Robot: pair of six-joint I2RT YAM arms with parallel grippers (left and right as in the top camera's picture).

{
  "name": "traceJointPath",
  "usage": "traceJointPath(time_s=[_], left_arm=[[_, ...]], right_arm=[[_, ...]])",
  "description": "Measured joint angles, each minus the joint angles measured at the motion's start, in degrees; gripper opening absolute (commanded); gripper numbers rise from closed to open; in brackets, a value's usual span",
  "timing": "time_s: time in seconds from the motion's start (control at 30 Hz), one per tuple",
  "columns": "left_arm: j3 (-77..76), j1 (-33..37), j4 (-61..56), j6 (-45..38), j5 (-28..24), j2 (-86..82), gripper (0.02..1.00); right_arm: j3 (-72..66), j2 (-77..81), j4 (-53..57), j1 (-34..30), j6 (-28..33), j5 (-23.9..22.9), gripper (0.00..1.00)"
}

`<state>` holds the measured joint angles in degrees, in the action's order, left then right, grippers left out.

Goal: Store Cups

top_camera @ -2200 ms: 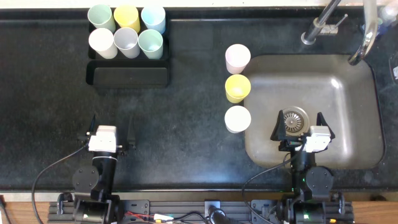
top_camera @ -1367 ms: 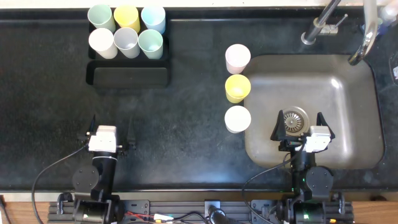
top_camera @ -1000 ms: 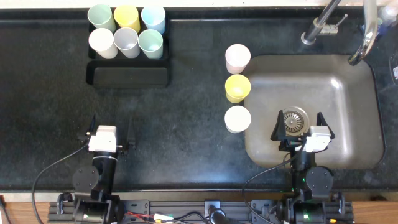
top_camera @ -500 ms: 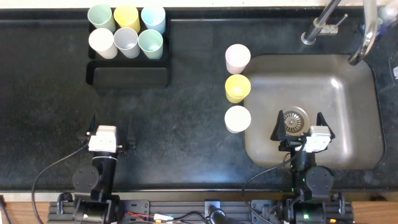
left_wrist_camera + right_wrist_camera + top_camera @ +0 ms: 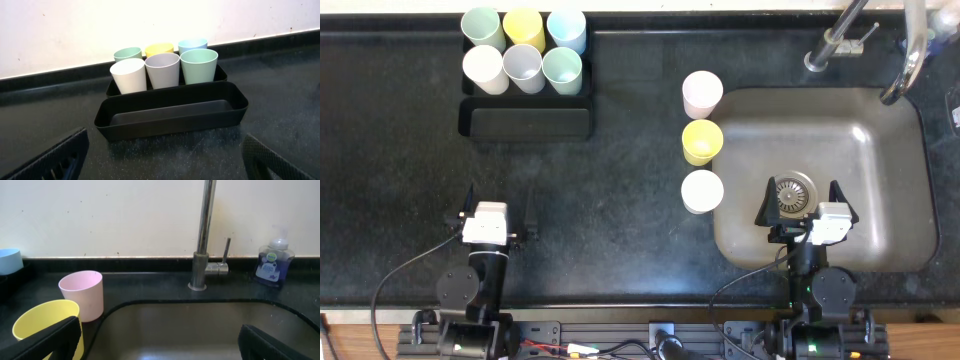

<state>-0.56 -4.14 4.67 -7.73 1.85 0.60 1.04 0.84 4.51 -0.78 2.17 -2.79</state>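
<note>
Cups [image 5: 702, 142], nine in all, plain and mouth up, stand in two groups on the dark counter [image 5: 620, 220]. Both arms are folded low near their bases at 6 o'clock. The left gripper [image 5: 498, 208] points to 12 o'clock, its fingers wide apart. The right gripper [image 5: 805, 200] hangs over the sink [image 5: 880, 140], fingers also apart. At 10 to 11 o'clock from the right gripper, three loose cups stand in one line along the sink's left rim: a white cup [image 5: 702, 191] nearest, then a yellow cup [image 5: 702, 142], then a pink cup [image 5: 702, 94]. At 12 o'clock from the left gripper lies a long black tray [image 5: 525, 123]. Touching it behind, a second tray [image 5: 221, 75] holds six cups [image 5: 524, 62] in two rows of three: white, grey, green in front; green, yellow, blue behind.
</note>
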Motion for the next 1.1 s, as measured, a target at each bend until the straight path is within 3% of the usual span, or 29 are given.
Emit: traceJointPath(time_s=[0.17,0.33,0.5,0.63,0.77,0.87,0.97,1.1], left_arm=[[-0.26,-0.02,-0.02,0.31,-0.9,1.14,0.998],[-10.38,0.0,0.59,2.99,-6.99,16.98,0.998],[-40.06,-0.02,3.76,4.68,-16.44,47.01,0.998],[-75.84,-2.4,22.05,6.34,-23.26,73.09,0.998],[-111.93,-10.67,42.75,7.76,-21.24,96.94,0.998],[-135.47,-19.32,54.75,11.45,-15.74,113.22,0.998],[-148.96,-26.47,64.11,18.16,-9.92,124.85,0.998],[-152.56,-31.8,70.82,28.83,-5.68,133.81,0.998]], right_arm=[[0.0,0.0,0.02,0.0,0.0,-0.02,0.998],[0.0,0.0,0.02,0.0,-0.02,0.0,0.998],[0.0,-0.17,0.09,0.0,0.02,0.0,0.998],[0.0,-0.22,0.09,0.0,0.0,0.02,0.998],[0.0,-0.22,0.09,0.0,0.0,-0.02,0.998],[0.0,-0.2,0.07,0.0,-0.02,0.0,0.998],[0.0,-0.2,0.04,0.0,0.0,0.0,0.998],[0.0,-0.2,0.07,0.0,0.0,0.0,0.996]])
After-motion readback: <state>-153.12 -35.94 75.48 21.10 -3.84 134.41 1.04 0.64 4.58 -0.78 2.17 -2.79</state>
